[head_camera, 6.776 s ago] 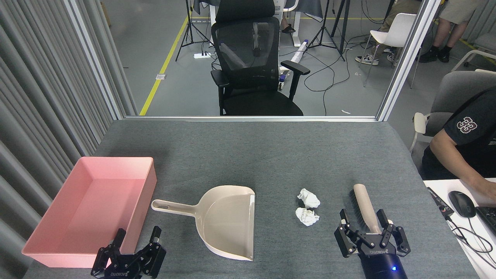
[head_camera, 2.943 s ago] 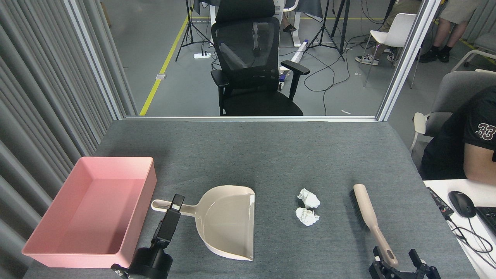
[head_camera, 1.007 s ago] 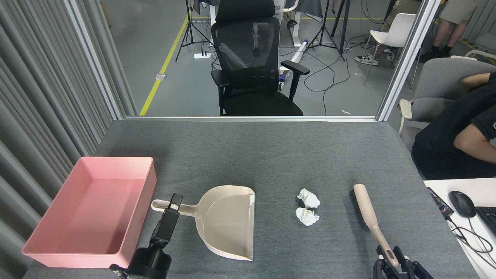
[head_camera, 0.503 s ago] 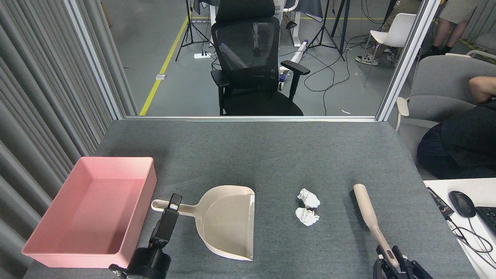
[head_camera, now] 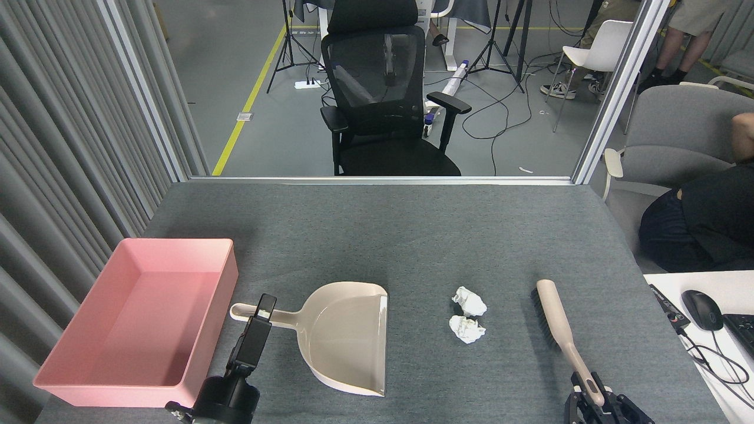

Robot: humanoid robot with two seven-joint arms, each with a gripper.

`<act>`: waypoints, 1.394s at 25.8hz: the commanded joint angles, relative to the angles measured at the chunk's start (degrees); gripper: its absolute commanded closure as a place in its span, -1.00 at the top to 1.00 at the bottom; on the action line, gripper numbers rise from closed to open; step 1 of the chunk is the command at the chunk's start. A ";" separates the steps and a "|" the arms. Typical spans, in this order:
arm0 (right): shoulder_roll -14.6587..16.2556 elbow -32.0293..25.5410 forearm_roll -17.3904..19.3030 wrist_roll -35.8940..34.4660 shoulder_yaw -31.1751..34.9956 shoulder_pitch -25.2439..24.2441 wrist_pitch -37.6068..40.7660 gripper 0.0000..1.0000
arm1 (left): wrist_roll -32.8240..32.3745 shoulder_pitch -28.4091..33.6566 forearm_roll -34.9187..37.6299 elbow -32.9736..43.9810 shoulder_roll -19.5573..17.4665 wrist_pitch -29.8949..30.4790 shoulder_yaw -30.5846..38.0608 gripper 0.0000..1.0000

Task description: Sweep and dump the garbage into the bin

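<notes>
Two crumpled white paper wads, the garbage [head_camera: 468,315], lie on the grey table between the dustpan and the brush. The pink bin [head_camera: 219,277] stands at the left, with nothing in it. A beige dustpan [head_camera: 347,335] lies right of the bin, its handle pointing left. My left gripper [head_camera: 262,311] is held well above that handle, seen edge-on, so its state does not show. A beige brush [head_camera: 556,321] lies at the right. At the bottom edge my right gripper [head_camera: 594,401] is shut on the near end of the brush handle.
A person in black sits at the far right beside a white desk with a mouse [head_camera: 702,309] and cables. A glass partition closes the table's far edge, with a black office chair [head_camera: 383,100] behind it. Grey slats run along the left side.
The person at the right has leaned further away. Dustpan, garbage and brush stay where they were; my left gripper has moved up and over, still high above the dustpan handle, my right down onto the brush handle.
</notes>
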State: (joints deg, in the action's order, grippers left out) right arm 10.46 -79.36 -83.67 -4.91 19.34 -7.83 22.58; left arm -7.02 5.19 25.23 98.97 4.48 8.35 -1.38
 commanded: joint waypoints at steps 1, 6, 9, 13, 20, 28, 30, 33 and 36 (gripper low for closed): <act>0.00 0.00 0.09 -0.01 -0.18 -0.08 0.36 -0.44 | -0.02 0.08 0.00 -0.09 -0.08 0.00 0.07 0.98; -0.09 0.00 0.26 -0.10 -0.18 -0.25 0.88 -0.71 | -0.02 0.08 0.00 0.00 0.01 0.00 0.07 0.98; -0.27 -0.09 0.44 -1.07 -0.09 -0.25 2.20 -0.79 | -0.02 -0.01 -0.18 -0.27 0.01 -0.18 -0.20 0.98; -0.09 -0.53 0.61 -1.51 0.00 -0.43 2.82 -0.82 | -0.02 -0.10 -0.35 -0.79 0.09 -0.09 -0.64 0.98; -0.27 -0.97 0.70 -1.77 0.00 -0.34 2.82 -0.82 | -0.10 -1.94 -0.09 -8.18 0.09 -0.09 -0.46 0.98; -0.97 -2.64 0.70 -2.47 -0.18 -0.87 3.17 -0.96 | 1.65 -5.54 3.07 -18.81 -0.43 4.48 -0.11 0.98; -0.97 -2.64 0.70 -2.47 -0.09 -0.78 3.17 -0.96 | 1.74 -7.22 5.80 -21.71 -0.26 5.10 0.24 0.98; -0.88 -3.08 0.70 -2.47 -0.09 -0.78 3.17 -0.96 | 2.18 -10.29 6.94 -26.10 -0.17 6.15 2.09 0.98; -0.97 -3.52 0.70 -2.47 -0.09 -0.78 3.08 -0.96 | 2.62 -13.19 7.03 -31.64 -0.43 6.15 3.58 0.98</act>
State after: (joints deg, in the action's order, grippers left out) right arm 9.54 -82.52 -82.97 -7.39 19.24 -8.62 25.77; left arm -4.75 -5.31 31.69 72.31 4.17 14.18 0.84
